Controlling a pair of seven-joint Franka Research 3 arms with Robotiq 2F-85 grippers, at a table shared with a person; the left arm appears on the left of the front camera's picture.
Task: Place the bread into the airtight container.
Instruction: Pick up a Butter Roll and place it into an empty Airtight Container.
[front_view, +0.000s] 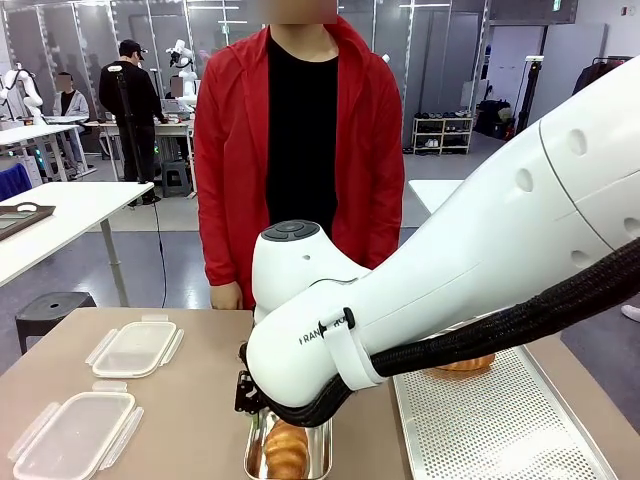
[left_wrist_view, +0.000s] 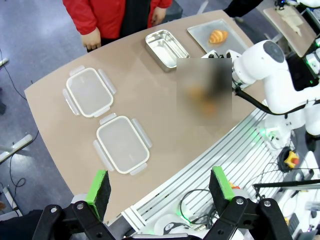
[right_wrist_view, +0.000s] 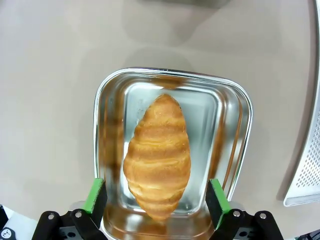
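bread (right_wrist_view: 157, 155) lies in the steel container (right_wrist_view: 107, 150) below your right gripper (right_wrist_view: 156, 194), jaws wide, empty. your left gripper (left_wrist_view: 160, 186) hangs high, also wide.

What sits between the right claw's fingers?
The croissant, lying in the steel container; the open right claw straddles it, clear of both sides. Right wrist view shows it.

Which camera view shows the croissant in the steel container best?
The right wrist view: the croissant is seen whole from above, lying inside the steel container. In the front view most of it shows below the right arm. In the left wrist view that spot is blurred.
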